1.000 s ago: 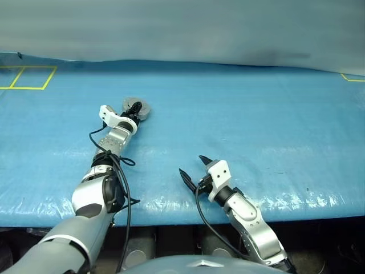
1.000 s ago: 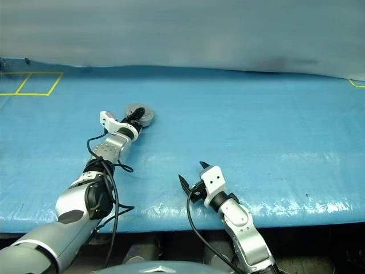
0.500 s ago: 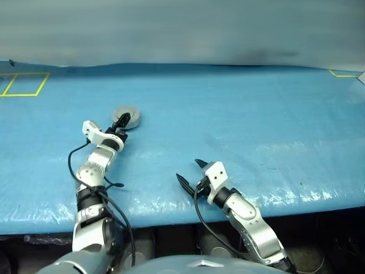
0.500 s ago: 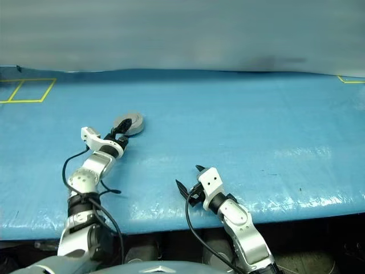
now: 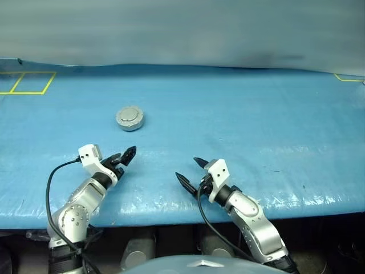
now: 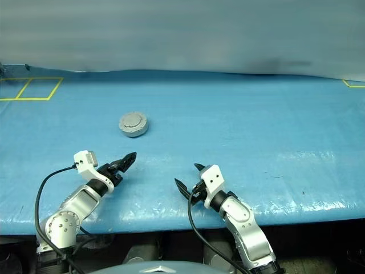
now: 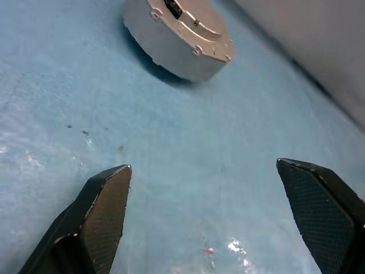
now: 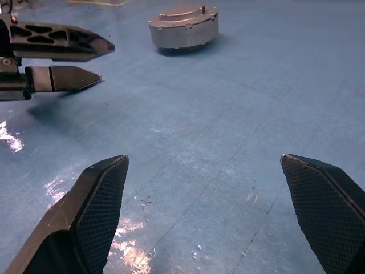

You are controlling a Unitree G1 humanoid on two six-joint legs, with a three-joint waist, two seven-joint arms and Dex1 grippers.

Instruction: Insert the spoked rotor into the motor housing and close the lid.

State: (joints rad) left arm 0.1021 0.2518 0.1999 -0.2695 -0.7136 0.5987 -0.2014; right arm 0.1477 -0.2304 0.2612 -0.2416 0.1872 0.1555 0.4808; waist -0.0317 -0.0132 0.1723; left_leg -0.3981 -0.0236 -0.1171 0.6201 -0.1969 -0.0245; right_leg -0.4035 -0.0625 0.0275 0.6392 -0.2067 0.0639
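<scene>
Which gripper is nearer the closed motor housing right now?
The left gripper: the lidded motor housing lies just beyond its open fingers; the right gripper sits farther off.

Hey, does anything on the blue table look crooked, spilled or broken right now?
Nothing stands out. The lid sits flat and flush on the motor housing, which stands alone on the blue table. The left gripper and right gripper are both open and apart from it.
</scene>
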